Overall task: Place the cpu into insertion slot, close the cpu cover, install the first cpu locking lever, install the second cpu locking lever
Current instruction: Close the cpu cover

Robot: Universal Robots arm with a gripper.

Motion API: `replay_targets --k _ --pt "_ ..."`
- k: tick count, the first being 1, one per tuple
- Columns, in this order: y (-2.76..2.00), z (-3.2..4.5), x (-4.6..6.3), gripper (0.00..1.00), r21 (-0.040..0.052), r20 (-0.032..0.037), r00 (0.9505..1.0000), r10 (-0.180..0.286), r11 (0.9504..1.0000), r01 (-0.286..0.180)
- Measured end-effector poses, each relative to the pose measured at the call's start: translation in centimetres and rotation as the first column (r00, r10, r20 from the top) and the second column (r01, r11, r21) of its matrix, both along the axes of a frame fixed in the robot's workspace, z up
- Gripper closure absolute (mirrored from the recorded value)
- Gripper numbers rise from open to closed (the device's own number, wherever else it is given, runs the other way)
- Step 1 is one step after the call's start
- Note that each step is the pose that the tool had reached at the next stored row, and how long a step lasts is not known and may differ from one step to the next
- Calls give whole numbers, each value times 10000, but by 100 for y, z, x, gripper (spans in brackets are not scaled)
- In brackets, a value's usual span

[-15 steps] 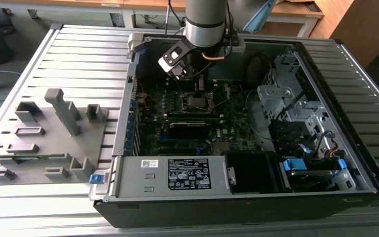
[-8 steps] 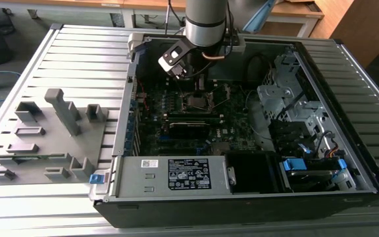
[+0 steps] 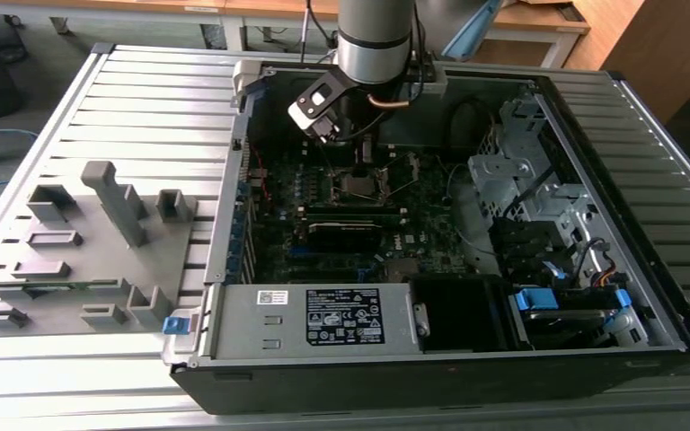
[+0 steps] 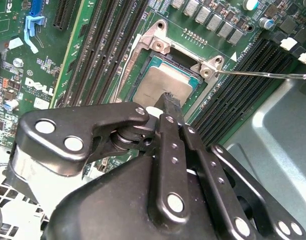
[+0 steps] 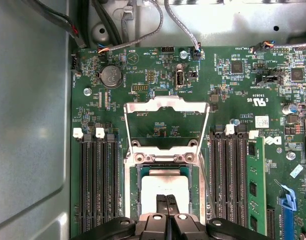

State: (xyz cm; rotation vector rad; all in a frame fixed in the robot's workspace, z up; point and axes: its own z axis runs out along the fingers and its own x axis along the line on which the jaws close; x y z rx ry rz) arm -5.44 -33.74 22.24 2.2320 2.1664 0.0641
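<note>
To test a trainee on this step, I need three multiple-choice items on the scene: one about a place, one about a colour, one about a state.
1. Where is the cpu? A) inside the insertion slot B) beside the slot C) lifted high above it
2. What colour is the circuit board? A) blue B) green C) red
3. The cpu cover is: A) shut over the chip B) swung open C) missing
Answers: 1 A, it lies flat in the socket under the gripper; 2 B, green shows all around; 3 B, its frame is swung back off the socket.
</note>
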Motion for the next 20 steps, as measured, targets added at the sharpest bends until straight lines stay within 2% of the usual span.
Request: replay_targets --k 9,20 --pt "0 40 0 89 -2 -1 10000 0 10000 0" --pt "0 213 0 89 -1 0 10000 0 10000 0"
